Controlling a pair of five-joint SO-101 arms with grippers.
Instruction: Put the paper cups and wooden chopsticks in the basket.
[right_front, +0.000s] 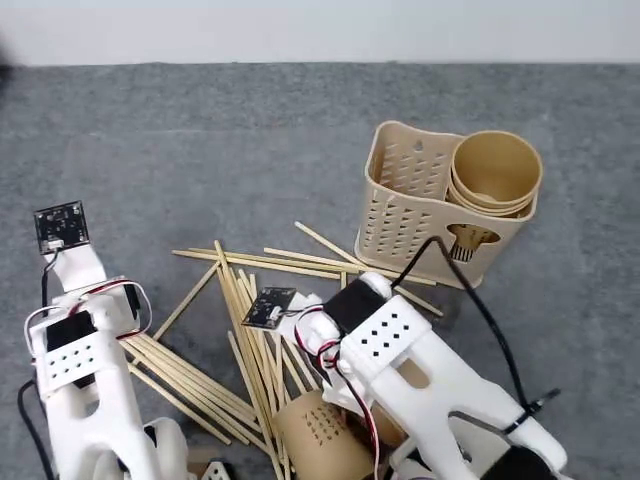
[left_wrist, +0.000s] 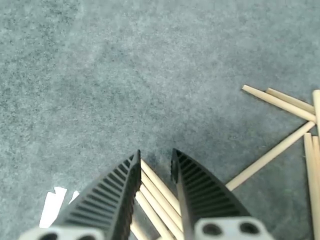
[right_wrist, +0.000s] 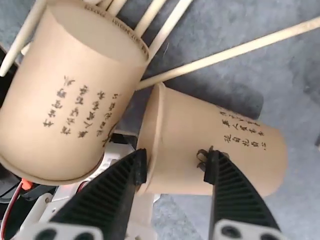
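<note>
The beige slotted basket stands at the back right with stacked paper cups inside. Wooden chopsticks lie scattered mid-table. Two paper cups lie on their sides near the front: one beside the right arm, shown too in the high view, and a second cup under my right gripper. That gripper is open, its fingers straddling the second cup near its rim. My left gripper is mostly closed low over a few chopsticks that run between its fingers.
The left arm is at the front left, the right arm at the front centre, its black cable trailing past the basket. Grey carpet-like table surface stretches toward the white wall behind.
</note>
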